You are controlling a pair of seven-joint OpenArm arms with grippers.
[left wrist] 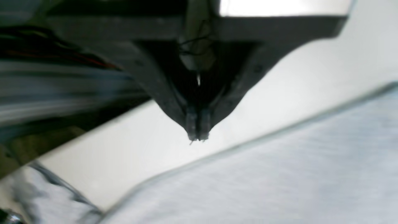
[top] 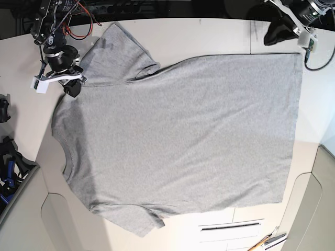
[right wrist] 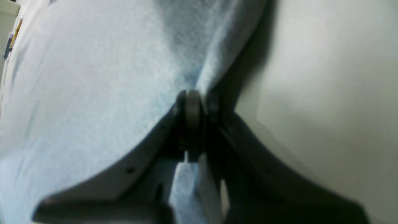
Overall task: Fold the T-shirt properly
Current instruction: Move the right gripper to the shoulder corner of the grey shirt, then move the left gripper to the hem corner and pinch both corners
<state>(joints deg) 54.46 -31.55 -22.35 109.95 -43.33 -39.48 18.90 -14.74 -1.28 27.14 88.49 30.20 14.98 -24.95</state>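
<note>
The heather-grey T-shirt (top: 178,130) lies spread flat on the white table (top: 209,34), plain side up, with the neck to the left and the hem to the right. My right gripper (top: 71,89) is at the far shoulder, beside the upper sleeve. In the right wrist view my right gripper (right wrist: 196,105) is shut on a raised pinch of the T-shirt (right wrist: 77,77), and cloth shows between the fingers. My left gripper (top: 275,35) hovers by the far hem corner. In the left wrist view my left gripper (left wrist: 197,135) is shut with nothing in it, above bare table (left wrist: 124,149) just off the T-shirt's edge (left wrist: 279,180).
Red and black cables (top: 78,21) hang at the back left behind the right arm. Dark gear (top: 8,162) sits off the table's left edge. A few hand tools (top: 267,241) lie at the front right, next to a slot (top: 230,226) in the table.
</note>
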